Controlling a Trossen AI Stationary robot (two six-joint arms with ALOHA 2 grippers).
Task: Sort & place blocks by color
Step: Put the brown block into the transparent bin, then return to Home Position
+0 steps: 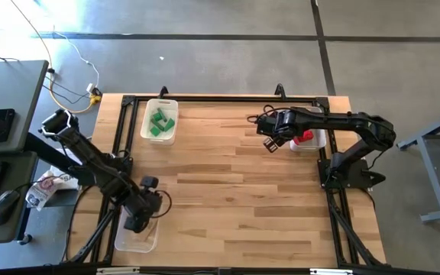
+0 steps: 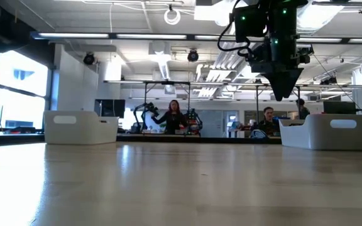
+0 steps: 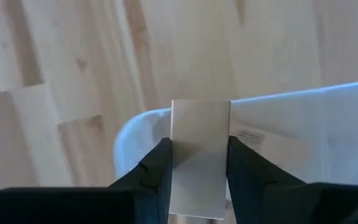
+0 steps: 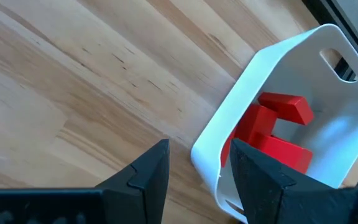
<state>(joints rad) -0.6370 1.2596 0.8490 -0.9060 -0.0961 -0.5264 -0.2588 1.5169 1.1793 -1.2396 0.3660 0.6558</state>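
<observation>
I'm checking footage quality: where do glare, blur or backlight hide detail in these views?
High view: sun glare at the top left washes out the floor. Low view: bright ceiling lights leave the right claw a dark silhouette, and the near table is soft. Left wrist view: the table and bin behind the left claw and its wood block are blurred. Right wrist view: the bin and red blocks read clearly.
</observation>
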